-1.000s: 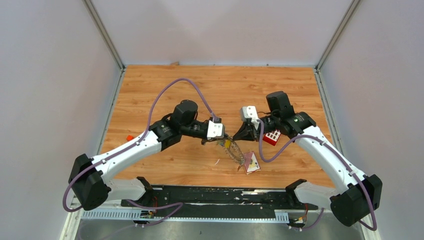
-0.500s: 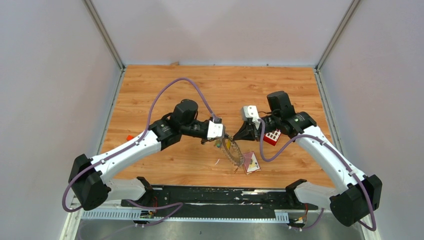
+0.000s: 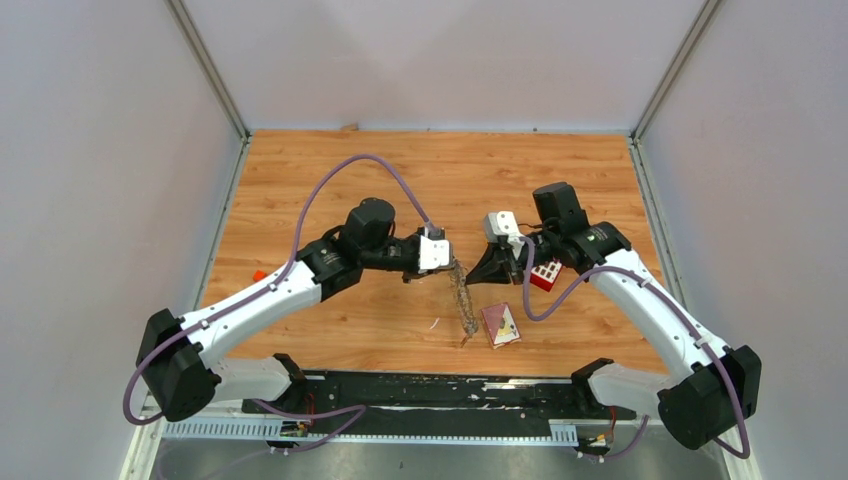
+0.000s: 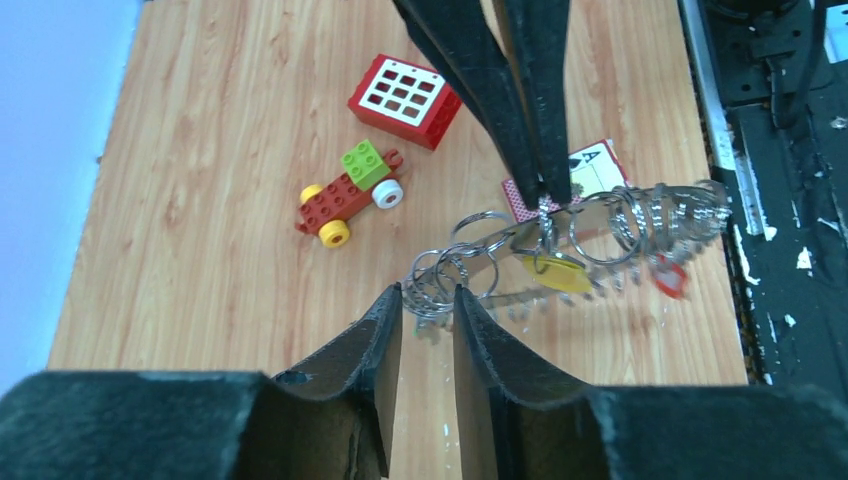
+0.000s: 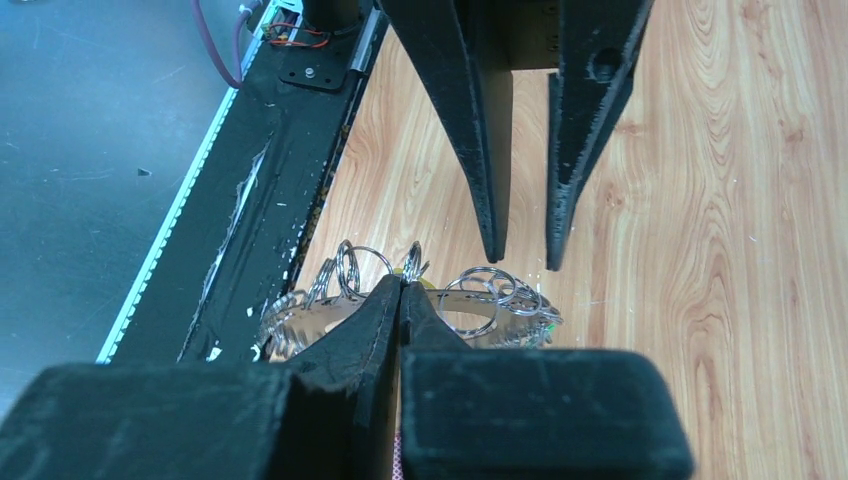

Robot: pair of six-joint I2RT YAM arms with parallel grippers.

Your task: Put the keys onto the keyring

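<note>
Nearest, along the table's front edge, runs the black metal base rail (image 3: 430, 390) where both arms are bolted. Just beyond it, on the wooden table (image 3: 560, 160), lie the red-backed playing cards (image 3: 501, 325), one showing an ace face. Just to their left, the lower end of the large wire keyring (image 3: 464, 305), packed with grey metal keys, comes down close to the wood; whether it touches, I cannot tell. The keyring hangs as a long slanted bunch, with its upper end between the two claws. The right gripper (image 5: 401, 286) presses its black fingers tight together on a wire loop at the top of the keyring and holds it up. The left gripper (image 4: 426, 294) has its fingers parted only a little; some small loops of the keyring sit just at its fingertips, but I see nothing clamped there. A small silver key with a yellow plastic head (image 4: 556, 272) and a red tag (image 4: 670, 277) hang among the grey ones. Farther off, behind the right gripper, stands the red block with white buttons (image 3: 545, 272), and near it the red, yellow and green brick toy car (image 4: 345, 193).
</note>
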